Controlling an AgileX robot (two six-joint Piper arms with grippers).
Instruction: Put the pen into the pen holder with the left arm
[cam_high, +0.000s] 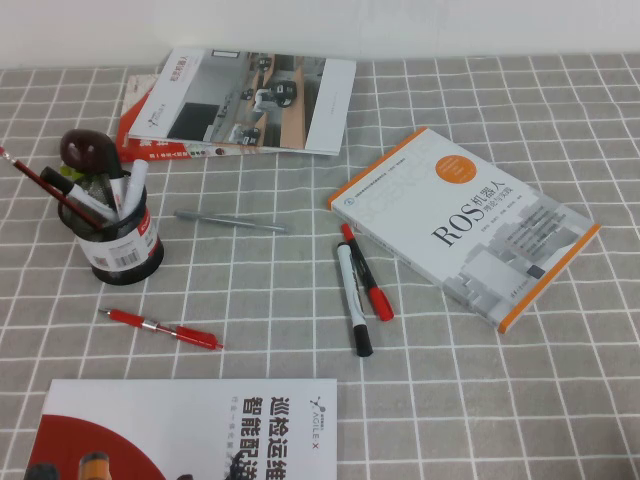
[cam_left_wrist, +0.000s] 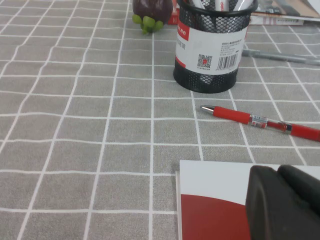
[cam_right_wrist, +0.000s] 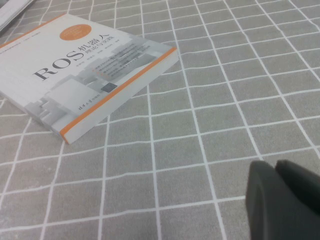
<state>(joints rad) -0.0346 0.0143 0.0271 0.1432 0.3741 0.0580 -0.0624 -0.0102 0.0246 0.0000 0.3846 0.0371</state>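
The slim red pen (cam_high: 162, 328) lies flat on the checked cloth, in front of and a little right of the pen holder (cam_high: 122, 235). The holder is a black mesh cup with a barcode label and holds several markers and a red pencil. In the left wrist view the pen (cam_left_wrist: 260, 120) lies just in front of the holder (cam_left_wrist: 212, 50), tip pointing left. My left gripper (cam_left_wrist: 277, 170) is shut and empty, low over a red and white booklet, short of the pen. My right gripper (cam_right_wrist: 274, 165) is shut and empty over bare cloth, near the ROS book.
A dark mangosteen (cam_high: 85, 152) sits behind the holder. A thin grey pen (cam_high: 230, 220), a red marker (cam_high: 366, 272) and a white black-capped marker (cam_high: 352, 300) lie mid-table. The ROS book (cam_high: 465, 225) is at right, magazines (cam_high: 250, 100) at the back, the booklet (cam_high: 190, 430) at the front.
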